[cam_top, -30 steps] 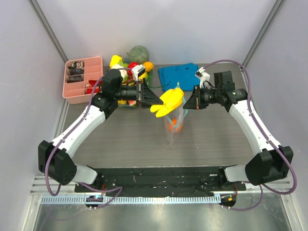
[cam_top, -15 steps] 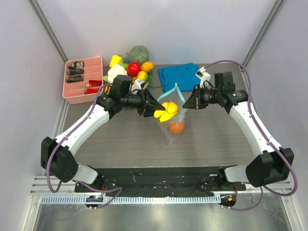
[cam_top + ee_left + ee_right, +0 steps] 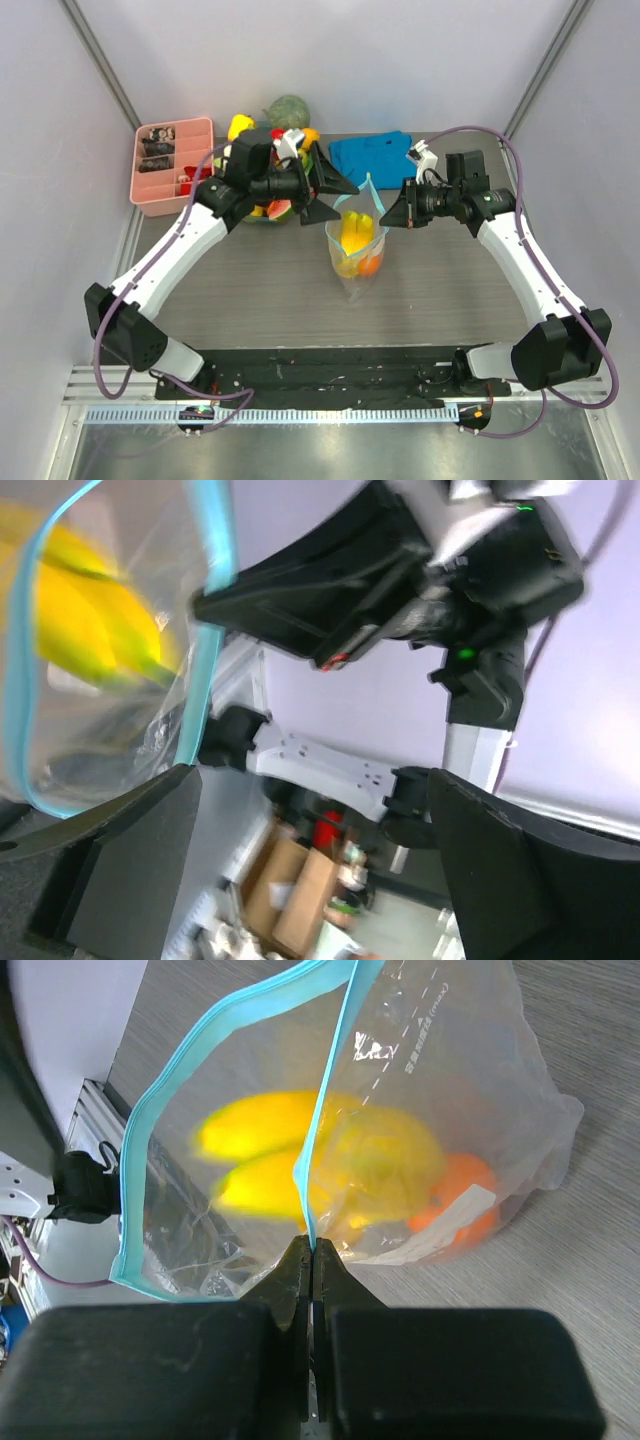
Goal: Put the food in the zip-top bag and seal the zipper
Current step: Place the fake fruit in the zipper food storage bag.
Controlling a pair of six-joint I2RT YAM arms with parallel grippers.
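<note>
The clear zip-top bag (image 3: 356, 262) hangs upright mid-table with its mouth open. Inside it lie the yellow banana bunch (image 3: 352, 232) and the orange (image 3: 371, 265). My right gripper (image 3: 386, 216) is shut on the blue-teal zipper (image 3: 318, 1160) at the bag's right rim; its fingertips (image 3: 311, 1252) pinch the strip, with the banana bunch (image 3: 285, 1160) and orange (image 3: 466, 1198) showing through the plastic. My left gripper (image 3: 328, 197) is open and empty, just up-left of the bag mouth. In the left wrist view the zipper (image 3: 212, 550) and banana bunch (image 3: 85, 620) sit at the upper left, beyond the fingers (image 3: 130, 870).
A pink compartment tray (image 3: 170, 190) stands at the back left. More toy food is piled behind my left arm, with a green melon (image 3: 288, 108) and a lemon (image 3: 308, 135). A folded blue cloth (image 3: 372, 157) lies behind the bag.
My left gripper carried the banana bunch over the bag mouth, opened and let it drop inside, then shifted slightly. The right gripper kept its hold on the zipper.
</note>
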